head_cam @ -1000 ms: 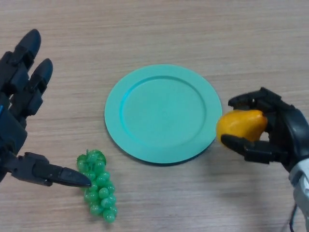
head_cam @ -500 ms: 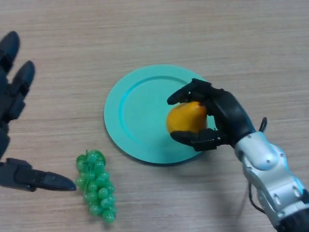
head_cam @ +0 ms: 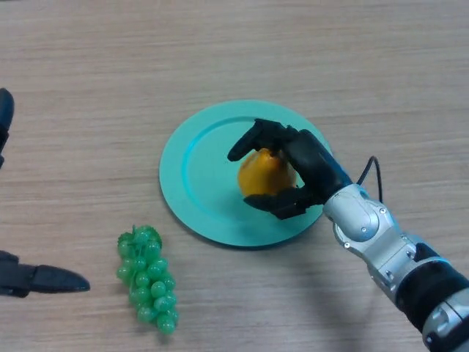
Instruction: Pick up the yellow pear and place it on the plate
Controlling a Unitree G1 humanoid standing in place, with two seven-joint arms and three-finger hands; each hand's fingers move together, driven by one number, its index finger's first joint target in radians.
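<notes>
1. Right hand (head_cam: 308,165) had carried the yellow pear (head_cam: 265,173) in from the desk (head_cam: 234,51) at the plate's right edge to over the centre-right of the teal plate (head_cam: 194,165), all within approx. 1 s.
2. Fingers (head_cam: 253,138) were curled over the pear's top w/ the thumb under its near side, i.e. clamped on the fruit, not released.
3. Pear sat low over the plate, inside the rim; couldn't tell whether it touched the surface or hung just above it.
4. Right forearm now reached diagonally from the lower right, much further in than a sec. ago.
5. Left hand (head_cam: 37,279) had drawn back toward the left edge; only a fingertip at the upper left and the straight thumb at the lower left showed, holding nothing. It sat further from the green grape bunch (head_cam: 148,280) than before.
6. Grapes hadn't moved; still on the desk below-left of the plate.
7. Meaning for the task: transport looked done, placement nearly so. Remaining, as I judged it: settle the pear, open the fingers, withdraw w/o rolling the fruit off.
</notes>
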